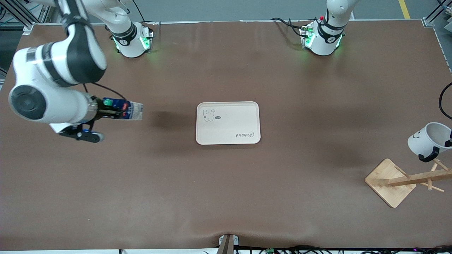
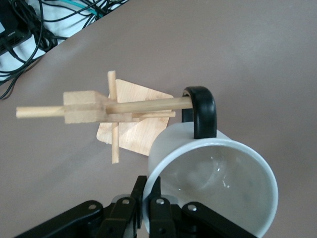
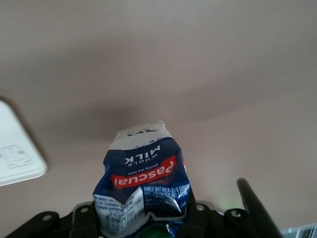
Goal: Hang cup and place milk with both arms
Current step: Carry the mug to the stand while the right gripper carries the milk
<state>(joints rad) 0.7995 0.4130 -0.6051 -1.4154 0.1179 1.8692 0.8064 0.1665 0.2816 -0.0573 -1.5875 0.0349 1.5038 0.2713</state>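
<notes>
Front view: both arms are loaded and aloft, so the carrying step is in hand for each.
Right gripper (image 1: 106,112): clamped on the milk carton (image 1: 123,109) near its green cap, carton dented by the grip and held tilted over bare table toward the right arm's end, well apart from the cream tray (image 1: 228,139).
Left gripper (image 2: 148,208): pinching the rim of the white smiley mug (image 1: 429,138), mouth tipped up, over the wooden mug rack (image 1: 390,183).
Peg and handle: in the left wrist view the black loop handle (image 2: 202,111) sits at the tip of one rack peg (image 2: 148,105); whether the peg is already through the loop I cannot tell.
Next move, as I judge: slide the loop along the peg and only then let go; carry the milk over the tray and lower it upright.
Hidden: the left gripper is cut off at the front view's edge; the right fingers are mostly covered by the carton.
</notes>
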